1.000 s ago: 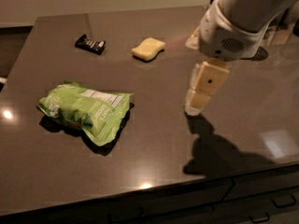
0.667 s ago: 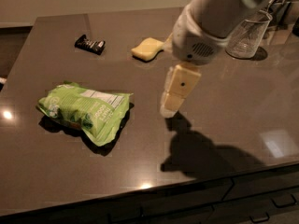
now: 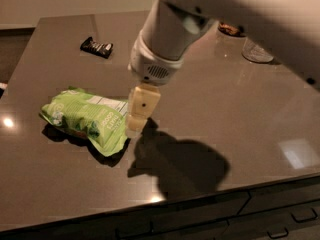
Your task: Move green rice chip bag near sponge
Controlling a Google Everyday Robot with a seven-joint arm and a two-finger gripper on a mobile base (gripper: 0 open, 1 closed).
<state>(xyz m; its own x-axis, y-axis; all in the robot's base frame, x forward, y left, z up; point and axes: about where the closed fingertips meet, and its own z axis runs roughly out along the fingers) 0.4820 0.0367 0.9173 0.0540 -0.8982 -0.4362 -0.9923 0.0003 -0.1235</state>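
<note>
The green rice chip bag (image 3: 86,119) lies flat on the left part of the dark counter (image 3: 235,109), its white label panel facing up near its right end. My gripper (image 3: 135,126) hangs from the white arm, pointing down, right at the bag's right edge and low over the counter. The sponge is hidden behind my arm.
A small black wrapped bar (image 3: 96,46) lies at the back left. A clear glass (image 3: 256,51) stands at the back right, with a dark item (image 3: 231,30) beside it. The counter's front edge (image 3: 200,191) runs above drawers. The arm casts a large shadow (image 3: 180,166).
My arm has swung left and down, from the right of the sponge to the bag's right edge. It now covers the sponge. The bag has not moved.
</note>
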